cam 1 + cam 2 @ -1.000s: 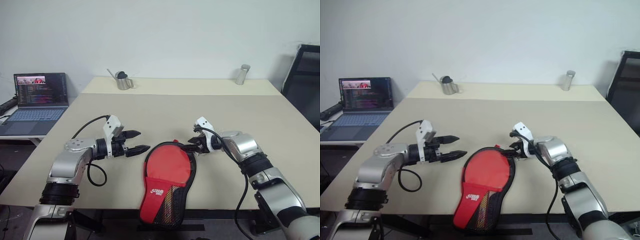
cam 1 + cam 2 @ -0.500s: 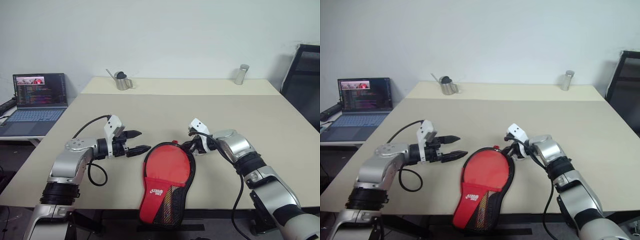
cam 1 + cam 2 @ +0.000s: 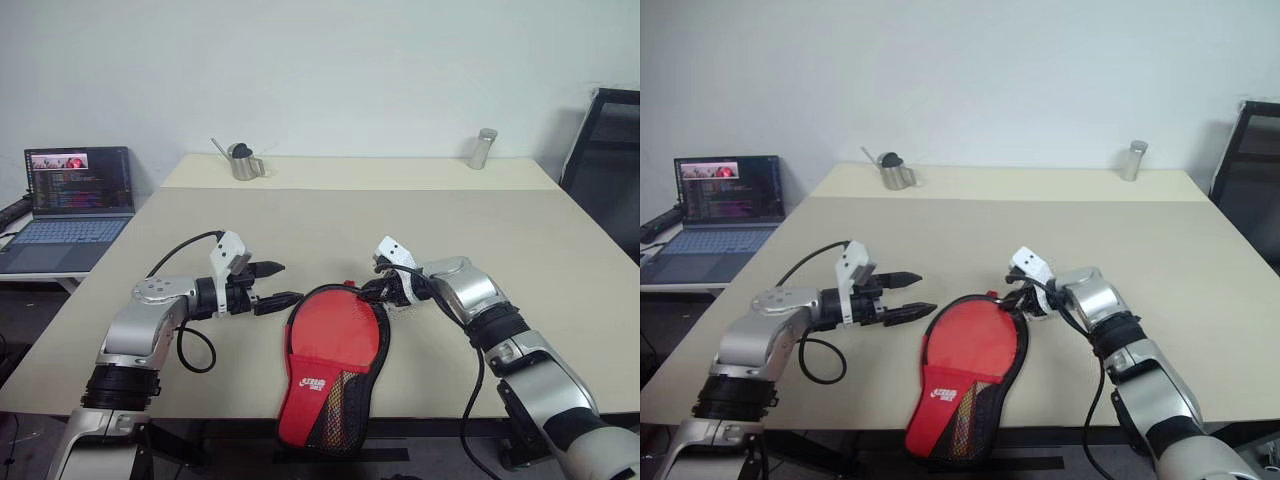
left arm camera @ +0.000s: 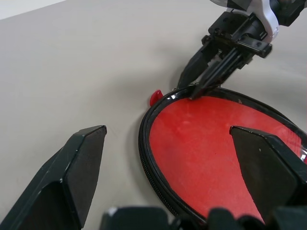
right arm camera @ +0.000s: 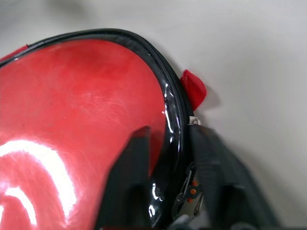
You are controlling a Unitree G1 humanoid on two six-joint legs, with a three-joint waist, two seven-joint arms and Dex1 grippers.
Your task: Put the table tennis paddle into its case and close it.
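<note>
**Red cover up, zip not yet run**

Black-rimmed and lying flat at the worktop's six o'clock edge, the case shows its red front and its mesh pocket. A round glossy red face fills the head of it. This is the cover; I judge the paddle to be already bedded in beneath it, but I see no handle, so I cannot be sure.

What is left, as I read it, is running the zip round.

My right end effector sits at the rim's one o'clock, its jaws partly apart astride the zip edge, with the zip pull between them. My left end effector hovers wide open and empty at the case's ten o'clock, just clear of it.
</note>
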